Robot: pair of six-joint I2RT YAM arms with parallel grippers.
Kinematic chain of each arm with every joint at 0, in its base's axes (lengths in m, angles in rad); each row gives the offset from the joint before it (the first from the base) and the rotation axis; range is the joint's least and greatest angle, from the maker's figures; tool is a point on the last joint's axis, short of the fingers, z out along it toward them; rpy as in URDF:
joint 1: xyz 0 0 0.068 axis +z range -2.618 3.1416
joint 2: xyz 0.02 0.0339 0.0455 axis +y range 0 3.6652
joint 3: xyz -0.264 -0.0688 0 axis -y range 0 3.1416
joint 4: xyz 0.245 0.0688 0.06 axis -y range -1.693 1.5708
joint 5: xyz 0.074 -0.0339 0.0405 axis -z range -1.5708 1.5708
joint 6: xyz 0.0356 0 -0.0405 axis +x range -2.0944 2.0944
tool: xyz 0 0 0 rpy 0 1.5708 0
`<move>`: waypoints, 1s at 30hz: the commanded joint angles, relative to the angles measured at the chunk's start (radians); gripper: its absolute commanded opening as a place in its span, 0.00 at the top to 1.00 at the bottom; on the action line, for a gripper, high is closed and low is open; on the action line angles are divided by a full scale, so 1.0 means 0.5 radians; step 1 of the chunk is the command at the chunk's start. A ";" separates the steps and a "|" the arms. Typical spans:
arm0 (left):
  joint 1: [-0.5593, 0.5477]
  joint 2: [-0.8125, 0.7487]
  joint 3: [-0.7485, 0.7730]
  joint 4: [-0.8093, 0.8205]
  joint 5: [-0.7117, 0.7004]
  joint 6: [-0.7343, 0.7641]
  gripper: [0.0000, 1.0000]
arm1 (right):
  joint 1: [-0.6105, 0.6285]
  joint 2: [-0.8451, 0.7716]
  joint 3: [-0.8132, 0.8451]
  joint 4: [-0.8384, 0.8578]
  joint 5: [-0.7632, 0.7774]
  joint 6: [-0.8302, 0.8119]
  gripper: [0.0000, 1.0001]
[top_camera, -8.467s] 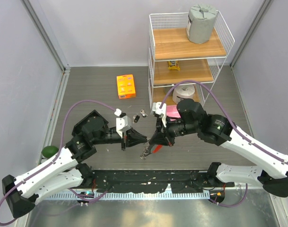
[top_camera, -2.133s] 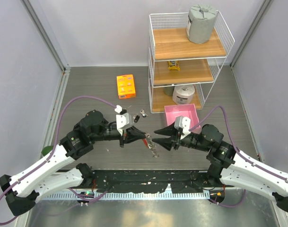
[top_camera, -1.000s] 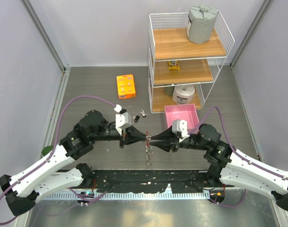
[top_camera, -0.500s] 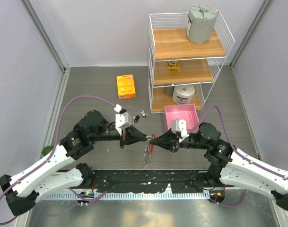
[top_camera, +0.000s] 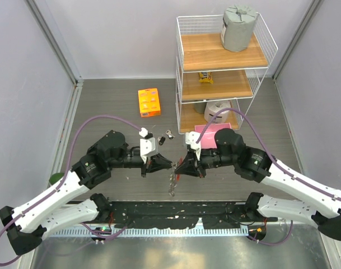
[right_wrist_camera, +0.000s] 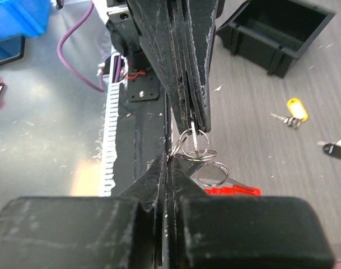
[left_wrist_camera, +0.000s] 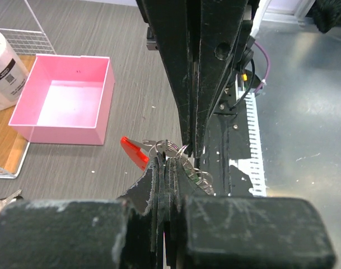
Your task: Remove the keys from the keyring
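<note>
Both arms are meeting just to the left of the pink tray [left_wrist_camera: 61, 134], on its side nearer the arm bases, and are holding the keyring [left_wrist_camera: 170, 150] off the table between them. The left gripper [top_camera: 169, 165] is pinching one wire loop with its jaws pressed together. The right gripper [top_camera: 179, 168] is clamping a neighbouring loop, probably so each can pull against the other and pry the coils apart. The red fob [right_wrist_camera: 232, 190] is dangling below. Loose keys [top_camera: 169, 133] are lying left of the tray, seemingly freed.
</note>
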 commanded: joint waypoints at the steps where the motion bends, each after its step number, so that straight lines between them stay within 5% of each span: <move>1: -0.012 0.024 0.093 -0.034 -0.060 0.178 1.00 | 0.010 0.103 0.240 -0.220 -0.228 0.112 0.95; 15: -0.119 0.014 0.084 -0.123 0.004 0.540 1.00 | -0.054 0.458 0.418 -0.294 -0.240 0.661 0.95; 23: -0.174 -0.013 0.023 -0.059 0.041 0.632 1.00 | -0.152 0.526 0.338 -0.058 -0.387 0.974 0.95; 26: -0.184 -0.007 -0.011 -0.003 0.020 0.574 1.00 | -0.174 0.505 0.292 0.043 -0.461 0.966 0.67; 30: -0.184 -0.038 -0.085 0.116 -0.008 0.464 1.00 | -0.180 0.340 0.222 0.123 -0.415 0.782 0.55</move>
